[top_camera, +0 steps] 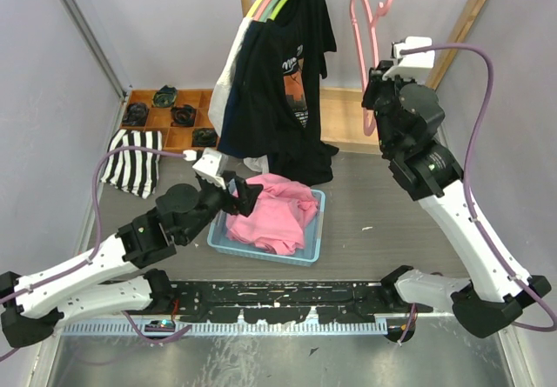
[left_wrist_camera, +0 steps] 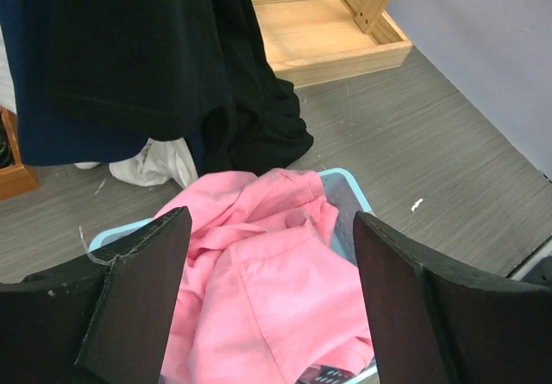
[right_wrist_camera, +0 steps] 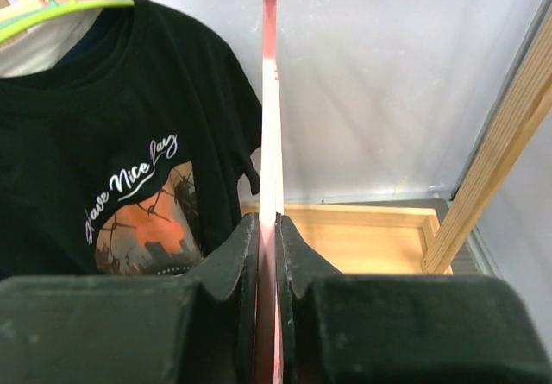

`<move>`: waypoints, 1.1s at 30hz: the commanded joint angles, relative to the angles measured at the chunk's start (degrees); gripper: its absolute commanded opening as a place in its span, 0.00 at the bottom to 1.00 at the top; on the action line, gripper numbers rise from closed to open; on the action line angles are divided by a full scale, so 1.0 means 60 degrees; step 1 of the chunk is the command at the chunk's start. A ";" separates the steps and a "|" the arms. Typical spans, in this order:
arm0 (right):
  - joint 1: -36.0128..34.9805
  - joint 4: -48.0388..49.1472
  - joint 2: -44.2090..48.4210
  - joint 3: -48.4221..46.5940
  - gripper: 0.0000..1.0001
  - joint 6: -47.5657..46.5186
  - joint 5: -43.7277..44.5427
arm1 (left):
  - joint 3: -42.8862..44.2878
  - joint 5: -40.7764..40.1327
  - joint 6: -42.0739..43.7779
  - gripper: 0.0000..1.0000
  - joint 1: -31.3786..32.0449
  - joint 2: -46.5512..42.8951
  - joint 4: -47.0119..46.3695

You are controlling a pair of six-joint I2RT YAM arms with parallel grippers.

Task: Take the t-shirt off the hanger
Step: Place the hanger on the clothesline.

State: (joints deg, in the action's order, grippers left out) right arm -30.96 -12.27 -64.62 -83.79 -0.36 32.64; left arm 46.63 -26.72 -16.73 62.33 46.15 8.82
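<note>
Left end effector [left_wrist_camera: 272, 222] gapes over pink t-shirt [top_camera: 277, 213] in blue basket [top_camera: 261, 254]; black shirts [top_camera: 280, 83] at twelve o'clock; right end effector [right_wrist_camera: 268, 229] clamps pink hanger [right_wrist_camera: 271, 125].

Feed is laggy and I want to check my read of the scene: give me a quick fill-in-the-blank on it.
1. The pink t-shirt lies in a light blue ____.
2. The right gripper is shut on an empty pink ____.
3. The left gripper hangs over the pink t-shirt with its jaws ____.
4. The printed t-shirt on the rail is ____.

Missing words: basket; hanger; open; black.
</note>
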 commanded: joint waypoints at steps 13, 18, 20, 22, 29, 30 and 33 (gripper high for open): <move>0.3006 0.0063 -0.0364 -0.1330 0.01 0.0740 -0.2351 | 0.1526 -0.0873 0.0934 0.85 0.0040 0.1147 -0.0451; 0.3303 0.0040 -0.0624 -0.1402 0.01 0.0772 -0.2099 | 0.2107 -0.0861 0.1590 0.87 0.0029 0.1380 -0.0404; 0.3302 0.0139 -0.0797 -0.1435 0.01 0.0731 -0.1922 | 0.2117 -0.0746 0.1866 0.87 0.0029 0.1384 -0.0604; 0.3311 0.0229 -0.0967 -0.1497 0.01 0.0719 -0.1759 | 0.2150 -0.0660 0.2066 0.87 0.0031 0.1415 -0.0758; 0.3369 0.0506 -0.1097 -0.1518 0.01 0.0662 -0.1622 | 0.2443 -0.0391 0.2393 0.91 0.0015 0.1731 -0.0655; 0.3363 0.0527 -0.1088 -0.1490 0.01 0.0639 -0.1662 | 0.2419 -0.0395 0.2400 0.91 0.0013 0.1733 -0.0714; 0.3407 0.0679 -0.0979 -0.1279 0.01 0.0610 -0.1908 | 0.2384 -0.0414 0.2443 0.91 0.0015 0.1793 -0.0873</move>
State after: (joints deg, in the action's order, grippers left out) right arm -11.00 -14.15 -72.66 -89.84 3.38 21.96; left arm 59.53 -29.61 -3.51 62.30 56.49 6.28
